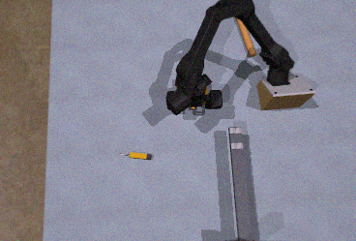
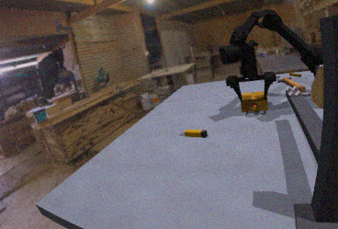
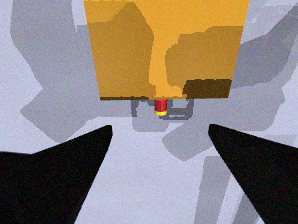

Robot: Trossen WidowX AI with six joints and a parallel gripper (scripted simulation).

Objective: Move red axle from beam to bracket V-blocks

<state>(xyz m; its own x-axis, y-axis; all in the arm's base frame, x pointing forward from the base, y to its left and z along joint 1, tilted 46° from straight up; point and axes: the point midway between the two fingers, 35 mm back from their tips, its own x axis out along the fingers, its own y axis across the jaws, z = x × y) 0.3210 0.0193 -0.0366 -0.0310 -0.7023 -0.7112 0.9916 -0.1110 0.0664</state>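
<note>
Yellow block-shaped beam (image 2: 254, 101) (image 3: 165, 50) on the smooth, pale bench (image 1: 121, 206) (image 2: 152, 159), the red, yellow-tipped axle (image 3: 160, 106) projecting from one face; the hand (image 1: 194, 101) (image 2: 253, 98) (image 3: 160, 129) is open and empty. A yellow-handled screwdriver (image 1: 139, 156) (image 2: 195, 133) and wooden-handled hammer (image 1: 246, 37) (image 2: 293, 84) lie well apart.

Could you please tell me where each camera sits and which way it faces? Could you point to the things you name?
Top: high above the table, looking down; the whole arm and the gripper (image 1: 194, 101) (image 2: 253, 94) (image 3: 160, 129) show.
Exterior: beside the table, looking across its top into the workshop; arm and open gripper show.
Wrist: on the arm near the gripper, facing past its two black fingers to the yellow beam (image 2: 254, 102) (image 3: 162, 50) and red axle end (image 2: 254, 107) (image 3: 160, 106).
Top and exterior share the yellow-handled tool (image 1: 139, 156) (image 2: 195, 133).
</note>
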